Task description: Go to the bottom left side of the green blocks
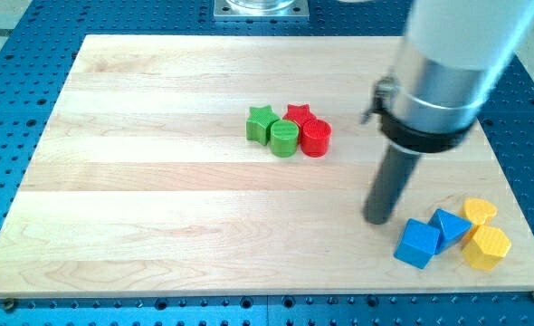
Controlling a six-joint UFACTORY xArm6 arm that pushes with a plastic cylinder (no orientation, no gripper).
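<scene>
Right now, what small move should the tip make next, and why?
Probably slide my tip toward the view's left along the board's lower half. It sits beside the blue cube, far right of the green star and green cylinder, whose bottom-left side is the goal.

A pale wooden board (pixel 158 226) fills most of the view, grain running left to right under even light. Around every edge sits a blue perforated table (pixel 14 81), and a metal mounting plate (pixel 261 8) sits beyond the board's top edge.

Pale matt wooden board (pixel 158 208)
</scene>
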